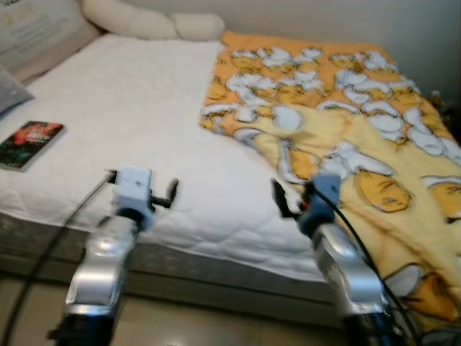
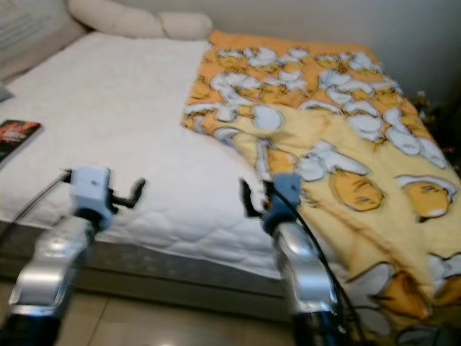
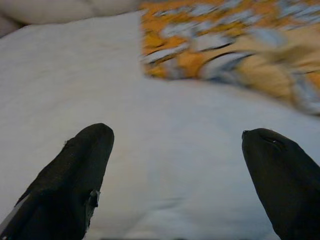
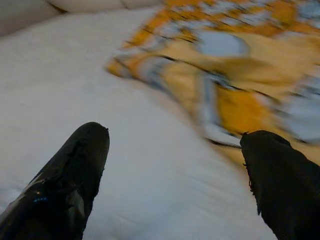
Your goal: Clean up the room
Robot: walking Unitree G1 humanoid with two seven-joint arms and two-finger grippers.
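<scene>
Both grippers raised at the bed edge, blanket ahead and to the right.

Head views: the blanket (image 1: 346, 108) lies rumpled across the bed's (image 1: 130, 101) right half, trailing over its near edge; the right gripper (image 1: 288, 198) is nearer to it than the left gripper (image 1: 167, 194). A book (image 1: 30, 143) lies far left.
Left wrist view: jaws spread over bare mattress, blanket edge well beyond.
Right wrist view: jaws spread, empty, blanket edge just ahead.

Left hand (image 3: 177, 165): two black fingers (image 3: 75, 185) spread wide
Bed (image 3: 165, 145): white quilted cover under them
Blanket (image 3: 235, 45): orange-yellow patterned, lying beyond
</scene>
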